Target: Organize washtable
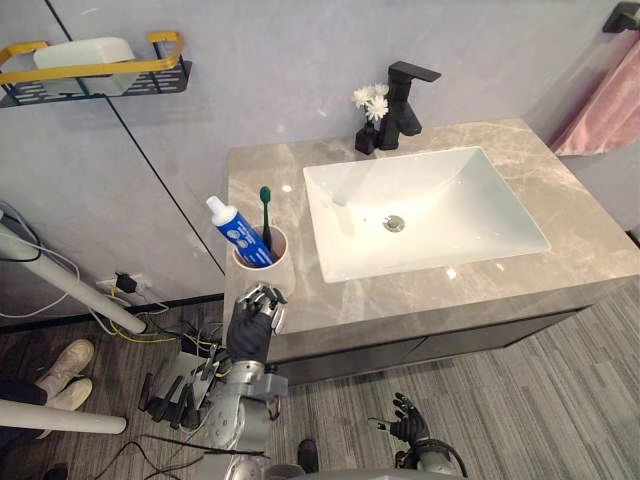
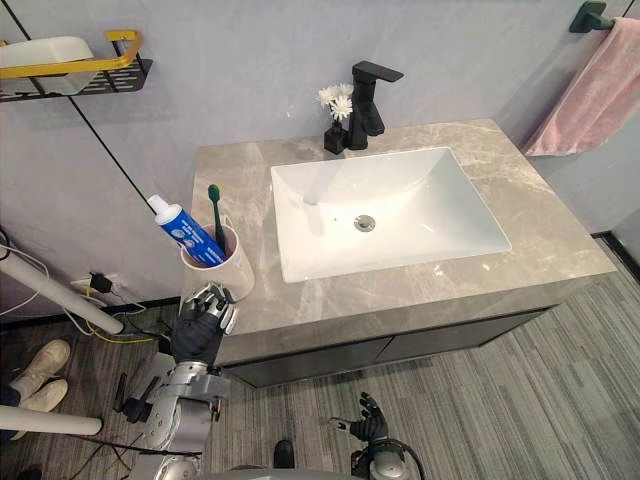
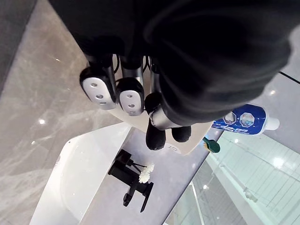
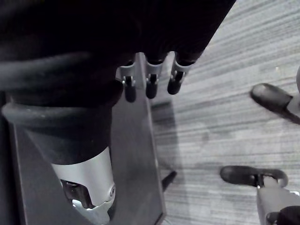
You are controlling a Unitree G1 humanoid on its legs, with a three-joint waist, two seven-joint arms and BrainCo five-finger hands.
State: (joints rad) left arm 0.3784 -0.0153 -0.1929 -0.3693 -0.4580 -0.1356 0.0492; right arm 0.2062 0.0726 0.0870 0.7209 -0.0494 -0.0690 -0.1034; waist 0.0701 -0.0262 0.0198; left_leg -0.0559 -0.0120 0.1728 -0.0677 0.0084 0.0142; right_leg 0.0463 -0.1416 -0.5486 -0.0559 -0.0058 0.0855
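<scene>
Stereo eyes share washtable (image 1: 270, 185) from above; wrists close-up.

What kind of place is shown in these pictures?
Probably a bathroom, perhaps a mock-up: a white basin set in a marble-look counter with a black faucet, a cup holding a toothbrush and toothpaste, and a pink towel hanging on the wall.

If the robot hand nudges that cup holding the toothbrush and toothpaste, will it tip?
Probably tip-prone: the cup carries a toothpaste tube and toothbrush leaning well above its rim. It stands at the counter edge, so a push might send it off.
</scene>
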